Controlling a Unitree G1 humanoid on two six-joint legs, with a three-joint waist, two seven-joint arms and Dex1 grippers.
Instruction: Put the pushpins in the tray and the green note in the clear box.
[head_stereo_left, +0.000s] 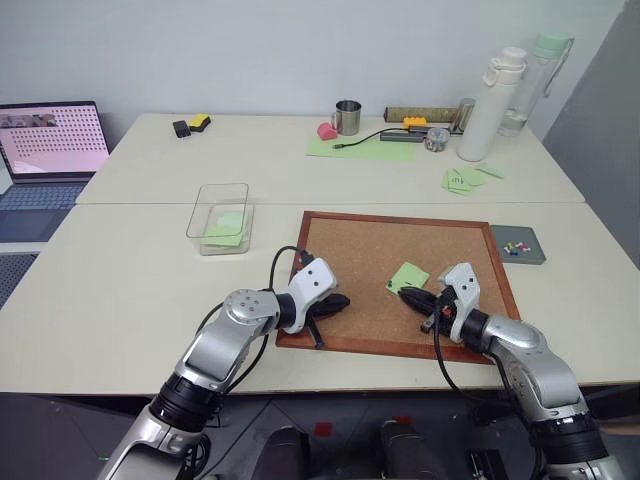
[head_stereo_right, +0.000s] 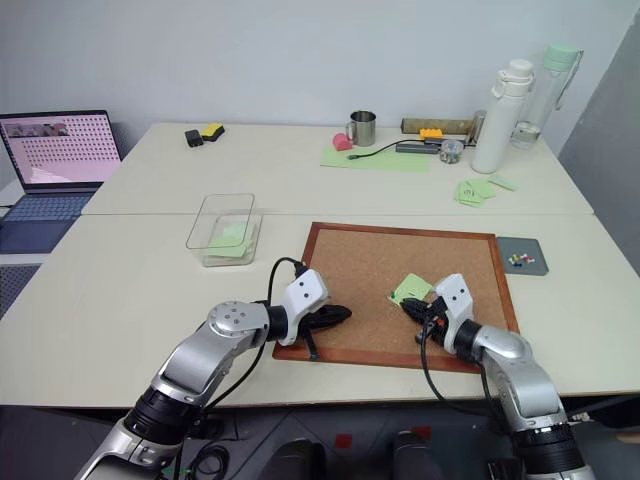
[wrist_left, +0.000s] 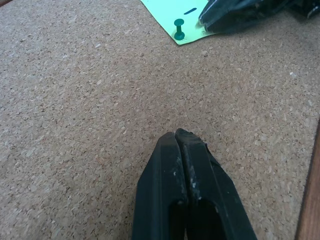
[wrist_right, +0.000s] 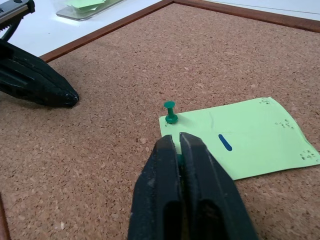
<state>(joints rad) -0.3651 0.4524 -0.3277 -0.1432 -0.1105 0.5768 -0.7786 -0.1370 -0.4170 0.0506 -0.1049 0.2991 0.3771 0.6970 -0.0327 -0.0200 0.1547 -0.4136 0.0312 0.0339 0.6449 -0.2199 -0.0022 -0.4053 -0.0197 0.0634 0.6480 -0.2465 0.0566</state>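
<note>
Corkboard under both low-angled arms, left claw closed empty, right claw closed beside green pushpin.

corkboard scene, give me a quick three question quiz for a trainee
1. True or false: the green note on the corkboard is still pinned by a green pushpin.
2. Where do the loose pushpins lie? A) in the clear box B) in the grey tray C) on the laptop
3. Fill in: both the left gripper and the right gripper have their fingers ____.

Key: 1 true; 2 B; 3 shut
</note>
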